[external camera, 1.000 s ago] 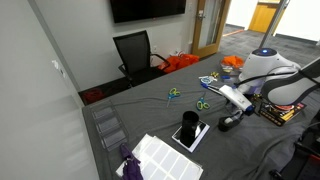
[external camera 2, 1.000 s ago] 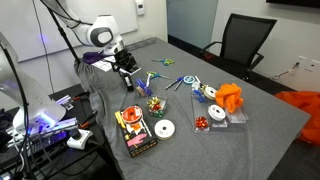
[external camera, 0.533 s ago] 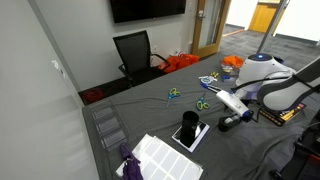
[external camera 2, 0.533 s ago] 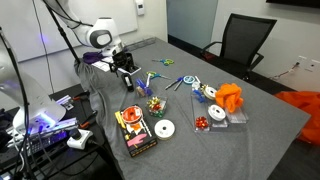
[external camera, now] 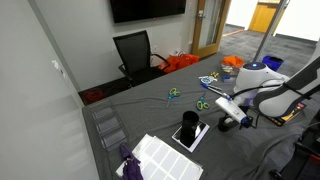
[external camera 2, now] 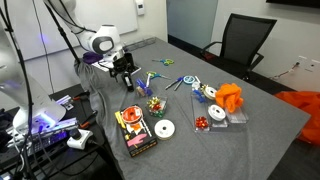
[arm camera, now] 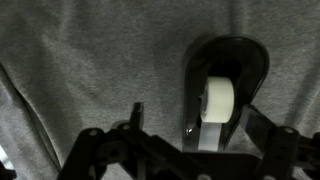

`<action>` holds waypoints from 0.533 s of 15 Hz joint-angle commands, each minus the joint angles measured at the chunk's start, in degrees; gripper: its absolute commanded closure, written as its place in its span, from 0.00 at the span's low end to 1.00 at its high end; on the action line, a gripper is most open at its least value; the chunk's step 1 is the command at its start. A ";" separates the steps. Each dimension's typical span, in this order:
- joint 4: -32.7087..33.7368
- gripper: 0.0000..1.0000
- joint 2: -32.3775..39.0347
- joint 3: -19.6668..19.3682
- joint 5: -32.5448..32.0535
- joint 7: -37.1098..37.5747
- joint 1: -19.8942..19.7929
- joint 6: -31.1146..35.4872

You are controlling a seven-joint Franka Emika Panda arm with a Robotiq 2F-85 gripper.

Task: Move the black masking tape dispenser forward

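The black masking tape dispenser (arm camera: 222,85) lies on the grey table, with a pale tape roll in its rounded end. In the wrist view it sits between my two dark fingers, which stand apart on either side of it. My gripper (arm camera: 200,130) is open and down around the dispenser, not closed on it. In both exterior views the gripper (external camera: 237,115) (external camera 2: 125,76) hangs right over the dispenser (external camera: 227,125) (external camera 2: 129,84), which it partly hides.
An upright black holder on a white pad (external camera: 190,130) and a white perforated sheet (external camera: 165,158) lie nearby. Scissors (external camera: 203,104) lie beside the arm. A clear tray with red and gold items (external camera 2: 135,130), a white roll (external camera 2: 163,128) and orange cloth (external camera 2: 231,97) sit further along.
The arm has come down and moved over the dispenser. The fingers now straddle it. The dispenser has not moved.
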 commanded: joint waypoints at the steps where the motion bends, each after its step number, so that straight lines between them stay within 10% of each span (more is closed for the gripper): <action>1: 1.04 0.00 1.91 -1.66 1.53 -0.54 1.38 2.29; 8: 1.48 0.00 2.10 -2.88 1.51 -0.13 2.33 2.34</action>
